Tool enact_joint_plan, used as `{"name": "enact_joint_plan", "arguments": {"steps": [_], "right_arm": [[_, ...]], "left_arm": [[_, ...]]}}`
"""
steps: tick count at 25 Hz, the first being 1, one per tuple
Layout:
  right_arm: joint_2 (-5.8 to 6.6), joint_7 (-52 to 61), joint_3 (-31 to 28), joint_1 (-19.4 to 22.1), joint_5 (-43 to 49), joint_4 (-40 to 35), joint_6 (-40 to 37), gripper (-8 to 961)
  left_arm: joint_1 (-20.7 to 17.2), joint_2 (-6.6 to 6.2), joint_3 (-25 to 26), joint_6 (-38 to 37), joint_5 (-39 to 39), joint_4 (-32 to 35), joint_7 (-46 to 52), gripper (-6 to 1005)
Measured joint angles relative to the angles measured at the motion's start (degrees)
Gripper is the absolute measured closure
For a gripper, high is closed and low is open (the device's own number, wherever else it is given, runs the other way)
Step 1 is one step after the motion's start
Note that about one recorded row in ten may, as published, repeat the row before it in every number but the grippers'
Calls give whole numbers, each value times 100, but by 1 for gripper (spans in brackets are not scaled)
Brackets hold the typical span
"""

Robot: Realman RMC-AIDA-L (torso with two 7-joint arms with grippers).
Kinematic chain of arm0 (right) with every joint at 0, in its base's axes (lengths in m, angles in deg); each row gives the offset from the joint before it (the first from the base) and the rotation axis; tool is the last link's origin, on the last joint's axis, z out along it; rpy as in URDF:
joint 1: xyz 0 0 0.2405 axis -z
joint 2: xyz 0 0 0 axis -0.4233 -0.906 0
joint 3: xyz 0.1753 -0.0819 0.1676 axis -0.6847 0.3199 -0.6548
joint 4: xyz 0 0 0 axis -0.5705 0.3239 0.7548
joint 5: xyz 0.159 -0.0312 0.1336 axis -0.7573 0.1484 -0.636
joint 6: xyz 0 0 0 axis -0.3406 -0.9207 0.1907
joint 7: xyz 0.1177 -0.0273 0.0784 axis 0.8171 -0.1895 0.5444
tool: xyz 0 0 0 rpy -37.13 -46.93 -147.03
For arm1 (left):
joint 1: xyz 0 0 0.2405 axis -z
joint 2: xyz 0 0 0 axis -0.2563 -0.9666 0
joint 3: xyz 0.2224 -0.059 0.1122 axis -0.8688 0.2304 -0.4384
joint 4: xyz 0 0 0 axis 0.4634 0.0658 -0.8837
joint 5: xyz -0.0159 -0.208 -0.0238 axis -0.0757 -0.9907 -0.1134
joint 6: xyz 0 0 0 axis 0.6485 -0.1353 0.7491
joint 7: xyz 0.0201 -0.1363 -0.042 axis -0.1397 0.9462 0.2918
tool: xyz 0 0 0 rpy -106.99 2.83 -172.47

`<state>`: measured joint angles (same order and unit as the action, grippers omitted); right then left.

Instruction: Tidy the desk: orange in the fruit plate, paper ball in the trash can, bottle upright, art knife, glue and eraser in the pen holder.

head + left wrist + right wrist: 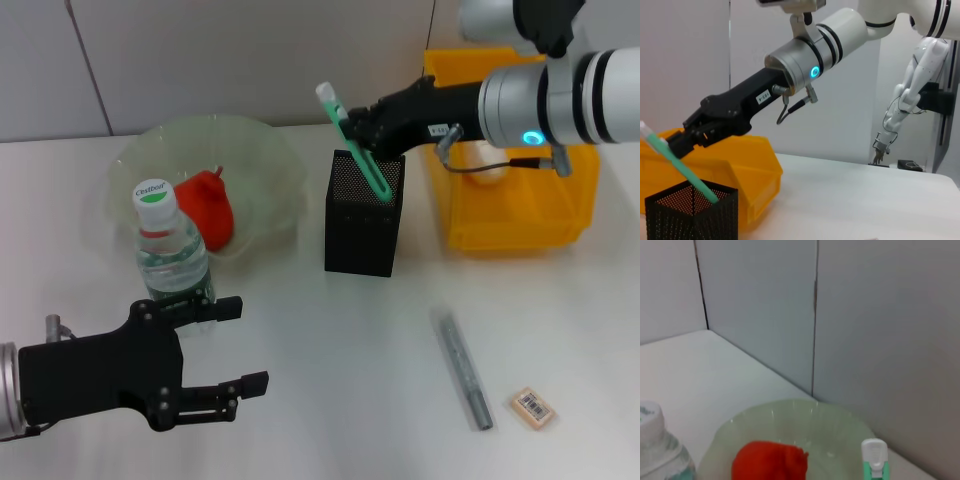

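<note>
White desk, grey wall: right gripper (362, 128) pinched the green art knife (353, 142) mid-handle, tip inside the pen holder (364, 215) — light, stiff, slick plastic, so I'd grip the flats; left gripper (230, 345) sat wide open near the bottle (172, 256).

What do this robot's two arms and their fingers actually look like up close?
The right arm is a silver-and-white tube with black rings and a small glowing blue light. Its front part is black, with a tiny white label and a thin grey cable looping beneath. The right gripper is black. The left gripper is a flat, matt black body with screws and two slim black fingers, on a silver wrist.
</note>
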<state>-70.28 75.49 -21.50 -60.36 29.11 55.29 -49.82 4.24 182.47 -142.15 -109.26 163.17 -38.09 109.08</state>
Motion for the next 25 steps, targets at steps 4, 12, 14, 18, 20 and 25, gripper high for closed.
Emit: {"name": "enact_joint_plan", "arguments": {"steps": [4,12,14,18,20,25], "right_arm": [[0,-9,105,-2,-3,-156,83,769],[9,-13,217,51,33,-265,191,754],[10,-15,212,57,34,-265,194,751],[20,-17,177,76,3,-206,161,691],[20,-17,171,83,-7,-181,150,653],[21,-16,213,217,-10,179,0,556]], "left_arm": [[13,-5,0,0,-3,0,0,163],[37,-9,0,-1,13,0,0,163],[37,-8,-1,-1,13,0,0,163],[37,-9,-21,-1,13,0,0,163],[35,-9,-25,-1,13,0,0,163],[4,-9,-31,-2,12,0,0,163]]}}
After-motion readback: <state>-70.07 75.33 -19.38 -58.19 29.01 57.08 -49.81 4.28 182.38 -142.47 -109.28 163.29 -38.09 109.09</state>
